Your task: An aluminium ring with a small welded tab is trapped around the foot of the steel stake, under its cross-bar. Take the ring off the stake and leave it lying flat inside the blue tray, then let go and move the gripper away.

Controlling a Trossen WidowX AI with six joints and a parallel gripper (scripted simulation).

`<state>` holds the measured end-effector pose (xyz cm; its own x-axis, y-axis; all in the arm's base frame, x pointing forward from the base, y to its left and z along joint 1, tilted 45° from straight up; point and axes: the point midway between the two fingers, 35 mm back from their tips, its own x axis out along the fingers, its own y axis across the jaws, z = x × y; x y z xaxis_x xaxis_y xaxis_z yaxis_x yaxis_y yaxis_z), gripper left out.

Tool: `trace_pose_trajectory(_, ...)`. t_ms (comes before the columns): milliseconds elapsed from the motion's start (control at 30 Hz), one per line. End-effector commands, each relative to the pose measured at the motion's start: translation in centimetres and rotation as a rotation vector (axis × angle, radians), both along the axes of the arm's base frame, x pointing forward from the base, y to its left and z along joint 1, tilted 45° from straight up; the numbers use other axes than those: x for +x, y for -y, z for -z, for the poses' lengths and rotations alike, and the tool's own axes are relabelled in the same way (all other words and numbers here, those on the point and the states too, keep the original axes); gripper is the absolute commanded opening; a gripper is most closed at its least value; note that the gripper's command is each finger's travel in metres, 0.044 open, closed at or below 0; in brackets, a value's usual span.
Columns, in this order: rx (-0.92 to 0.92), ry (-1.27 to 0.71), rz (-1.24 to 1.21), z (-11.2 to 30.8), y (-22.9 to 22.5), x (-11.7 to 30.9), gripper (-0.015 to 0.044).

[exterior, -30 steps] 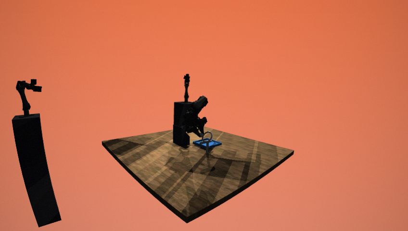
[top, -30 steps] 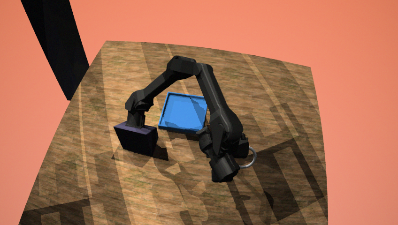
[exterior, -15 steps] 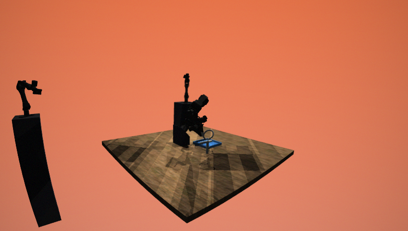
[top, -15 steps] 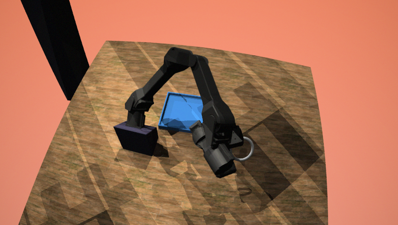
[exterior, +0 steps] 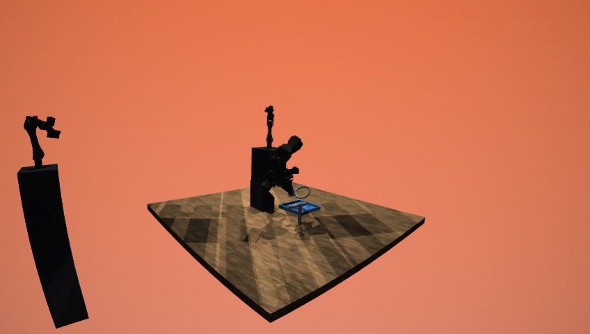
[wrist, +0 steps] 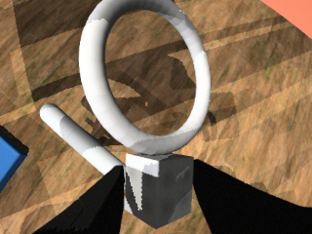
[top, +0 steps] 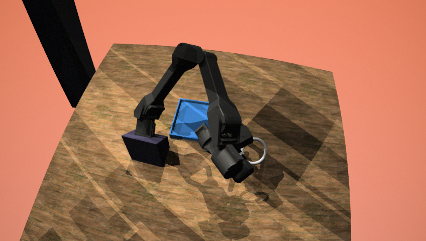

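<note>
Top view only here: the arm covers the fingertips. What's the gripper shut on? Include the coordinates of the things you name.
Observer: In the wrist view, the gripper point(wrist: 158, 170) point(exterior: 292, 193) is shut on the tab point(wrist: 173, 195) of the aluminium ring point(top: 265, 150) point(exterior: 309, 191) point(wrist: 93, 58).
Operator: Can't make out the steel stake. Where's the ring against its cross-bar?
Observer: In the exterior view, the ring appears above the cross-bar point(exterior: 296, 204) point(wrist: 83, 141), with a gap between them.

A shadow-striped wooden tabletop point(top: 98, 191) point(exterior: 256, 248) point(wrist: 278, 122) fills the lower centre of the exterior view. A black pedestal point(exterior: 49, 248) at far left carries an idle-looking arm point(exterior: 34, 138).
</note>
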<state>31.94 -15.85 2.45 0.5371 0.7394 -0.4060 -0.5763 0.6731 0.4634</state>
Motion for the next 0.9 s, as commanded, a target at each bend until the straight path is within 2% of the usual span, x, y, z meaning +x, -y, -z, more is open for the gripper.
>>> trace_pose_trajectory(0,-0.042,0.068,-0.015,-0.3,-0.5,-0.5,0.0)
trace_pose_trajectory(867,-0.361,0.469,-0.128,-1.5,-3.0,-3.2,0.0)
